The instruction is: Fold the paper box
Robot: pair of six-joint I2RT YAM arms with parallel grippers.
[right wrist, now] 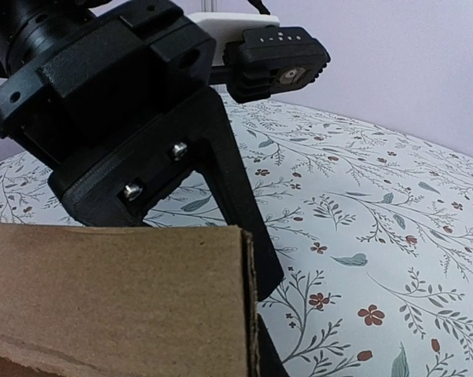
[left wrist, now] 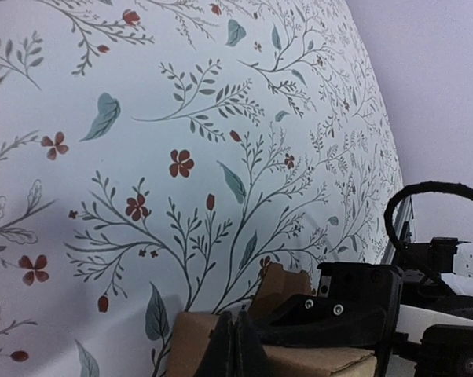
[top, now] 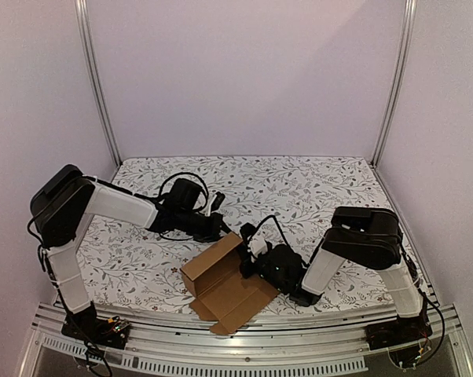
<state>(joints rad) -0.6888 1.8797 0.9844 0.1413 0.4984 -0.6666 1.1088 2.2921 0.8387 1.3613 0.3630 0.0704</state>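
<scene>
From above, the plain brown cardboard paper box (top: pixel 221 287) lies near the front edge of the white floral-print tablecloth (top: pixel 299 188), between the two arms. It is half formed: one end stands up as an open trough, and the rest is flat flaps toward the near edge. The black left gripper (top: pixel 221 229) reaches in at the box's far corner, and the black right gripper (top: pixel 251 253) is at its right wall.

In the left wrist view, the left fingers (left wrist: pixel 236 349) are pressed together with nothing between them, their tips just over a cardboard edge and the right gripper close alongside.

In the right wrist view, an upright cardboard panel (right wrist: pixel 111 298) fills the lower left. The right jaws are drawn together and seem to pinch that wall, though the contact itself is hidden.

The step in hand looks like raising and squaring the walls. Next, I judge, the right arm should hold the wall steady while the left tips push a loose flap inward — slowly, so the sheet does not slide.
</scene>
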